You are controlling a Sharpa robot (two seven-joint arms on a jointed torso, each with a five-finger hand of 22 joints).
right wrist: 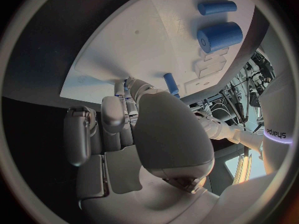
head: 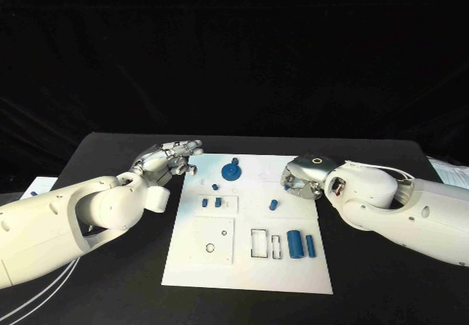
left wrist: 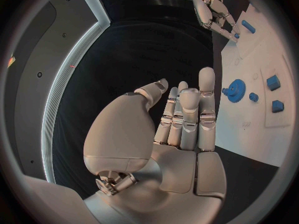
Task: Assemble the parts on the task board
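The white task board [head: 249, 223] lies in the middle of the black surface [head: 391, 271], with the small blue parts on it: a gear [head: 232, 170] at its far edge, a thick cylinder [head: 294, 243] and a thin rod [head: 310, 246] near its right side. The left hand [head: 174, 158] hovers by the far-left corner, fingers [left wrist: 206, 92] straight, side by side and holding nothing; the right hand [head: 301, 177] is at the right edge, and its fingers are curled in. These look like light, hard, smooth plastic pieces, likely to roll or slip, so I'd pinch the cylinder across its sides and the gear by its rim.

Blue gear [head: 232, 170] on task board [head: 293, 277], between robot hands.
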